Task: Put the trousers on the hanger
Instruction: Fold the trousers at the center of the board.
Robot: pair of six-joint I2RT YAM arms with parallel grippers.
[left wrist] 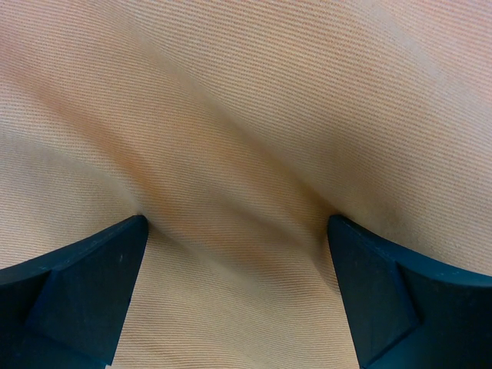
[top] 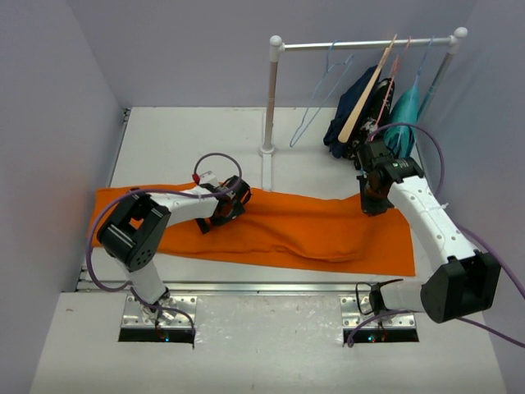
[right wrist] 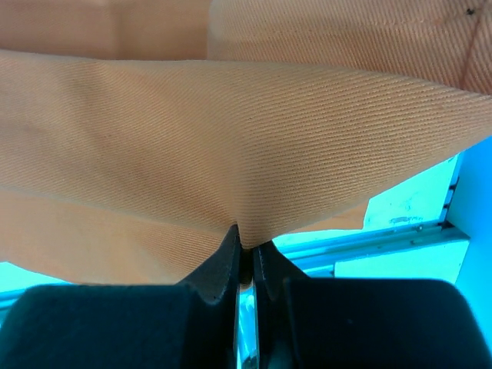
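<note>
My left end effector (top: 217, 212) sits left of centre in the overhead view, low over the orange trousers (top: 287, 234). My left wrist camera shows its two dark fingers (left wrist: 84, 284) spread wide, their tips against the cloth, with a soft ridge of fabric rising between them. My right end effector (top: 371, 205) is at the right of centre, at the far edge of the trousers near their right end. In my right wrist view the fingers (right wrist: 219, 269) are pressed almost together, pinching a lifted fold of the trousers at their tips, so the cloth tents up from that point. The trousers lie lengthwise across the middle of the white counter (top: 189, 131), from the left side of the frame to the lower right. The pale blue wire hanger (top: 305, 125) hangs from the silver rail (top: 361, 44) in the upper right, well apart from the trousers. To its right on the same rail hang a navy garment (top: 351, 107) on a tan wooden hanger (top: 365, 97) and a teal garment (top: 406, 115).
</note>
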